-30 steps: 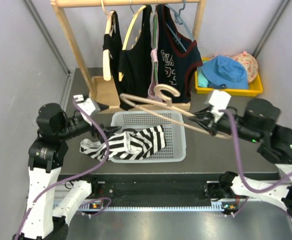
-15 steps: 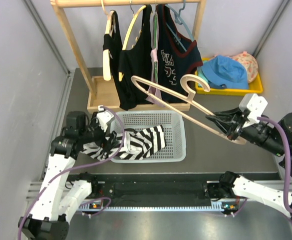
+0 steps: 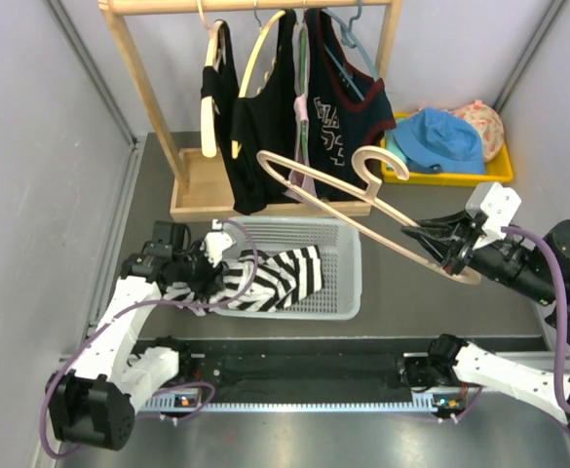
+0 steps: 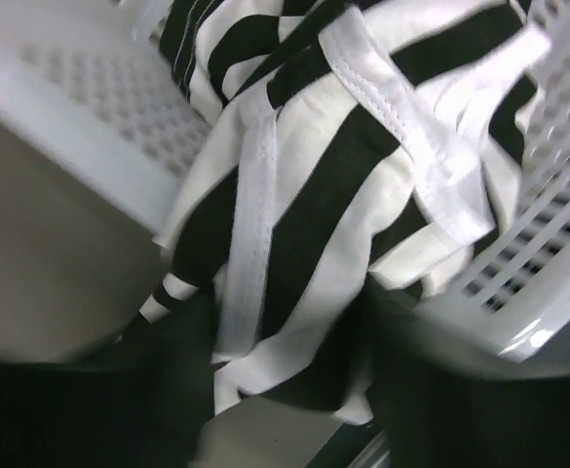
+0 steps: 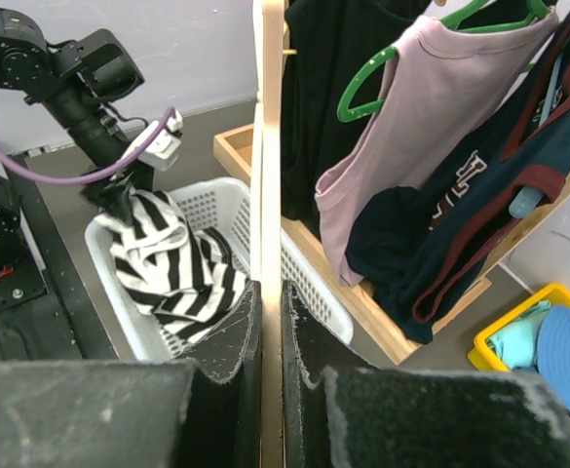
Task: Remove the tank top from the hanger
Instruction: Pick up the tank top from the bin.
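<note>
**A:** Striped tank top, where?

**B:** Off the hanger. It's bunched in the left half of the white laundry basket. Part of it spills over the basket's left rim and hangs down outside, toward the bench.

**A:** Left pincer?

**B:** Low at that same left rim, right on the overhanging cloth. In its wrist view, black-and-white fabric with a white hem band lies between two dark, blurred fingers. The fingers sit either side of the cloth. Can't tell whether they pinch it or only bracket it.

**A:** Right pincer?

**B:** Up in the air, to the right of the basket and above it. It's clamped tight on the wooden hanger, and the bar runs straight between the two fingers. The hanger is bare and tilted. Its free end reaches out above the basket's back rim, hook pointing up.

**A:** Hanger touching the basket?

**B:** No, it's apart, well above it.

**A:** What else is around?

**B:** A wooden clothes rack stands just behind the basket. Dark tops hang on it, plus a pink top on a green hanger and a navy jersey with maroon trim. Behind the basket and off to its right is a yellow tray. It holds a blue hat with a patterned hat beside it.
</note>
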`<action>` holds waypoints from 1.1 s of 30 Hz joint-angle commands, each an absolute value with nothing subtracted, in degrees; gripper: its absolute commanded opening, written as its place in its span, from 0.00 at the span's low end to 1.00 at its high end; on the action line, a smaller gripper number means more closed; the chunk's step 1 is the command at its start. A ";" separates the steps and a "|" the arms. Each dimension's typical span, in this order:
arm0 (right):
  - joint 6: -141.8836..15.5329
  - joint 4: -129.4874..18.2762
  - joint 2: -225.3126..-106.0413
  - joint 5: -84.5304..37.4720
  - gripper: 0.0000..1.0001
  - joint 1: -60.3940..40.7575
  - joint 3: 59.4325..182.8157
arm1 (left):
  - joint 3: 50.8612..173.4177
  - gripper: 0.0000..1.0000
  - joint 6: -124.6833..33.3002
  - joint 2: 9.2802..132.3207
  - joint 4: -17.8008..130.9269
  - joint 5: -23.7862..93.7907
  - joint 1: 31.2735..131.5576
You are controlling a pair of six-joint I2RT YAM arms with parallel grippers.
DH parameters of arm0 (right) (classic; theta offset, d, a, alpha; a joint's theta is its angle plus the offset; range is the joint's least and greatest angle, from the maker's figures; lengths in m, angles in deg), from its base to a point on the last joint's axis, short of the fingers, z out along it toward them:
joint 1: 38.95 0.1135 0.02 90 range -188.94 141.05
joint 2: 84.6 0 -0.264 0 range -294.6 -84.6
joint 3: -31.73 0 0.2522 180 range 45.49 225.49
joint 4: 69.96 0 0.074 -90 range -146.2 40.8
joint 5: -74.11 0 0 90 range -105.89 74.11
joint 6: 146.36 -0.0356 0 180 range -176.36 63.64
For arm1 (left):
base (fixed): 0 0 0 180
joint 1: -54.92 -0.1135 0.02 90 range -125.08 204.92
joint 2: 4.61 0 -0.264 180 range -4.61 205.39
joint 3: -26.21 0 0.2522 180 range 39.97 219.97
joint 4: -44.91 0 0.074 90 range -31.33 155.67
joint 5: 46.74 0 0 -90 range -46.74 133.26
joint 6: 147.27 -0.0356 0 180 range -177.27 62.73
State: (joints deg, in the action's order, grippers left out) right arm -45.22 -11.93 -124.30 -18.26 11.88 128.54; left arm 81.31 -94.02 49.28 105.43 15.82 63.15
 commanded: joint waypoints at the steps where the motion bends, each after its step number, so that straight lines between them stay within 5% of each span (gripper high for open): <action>1: -46.78 -13.75 -123.71 -18.35 0.00 11.50 131.18 | 84.44 0.30 -97.70 50.06 105.95 12.24 62.91; 3: -47.04 -13.75 -123.71 -18.70 0.00 11.42 130.83 | 86.90 0.19 -97.00 50.15 106.39 11.01 62.91; 15: -47.04 -13.31 -123.44 -19.49 0.00 11.33 131.10 | 90.95 0.29 -96.21 49.89 111.31 8.98 62.91; 21: -47.22 -13.57 -123.01 -18.88 0.00 11.42 130.13 | 95.67 0.21 -93.67 47.87 109.83 8.90 63.00; 26: -47.22 -14.63 -122.74 -17.56 0.00 11.42 129.60 | 105.87 0.15 -89.80 46.20 104.30 2.50 63.26; 33: -47.66 -14.89 -122.30 -16.95 0.00 11.33 128.81 | 113.71 0.23 -84.01 46.46 101.92 -11.12 64.85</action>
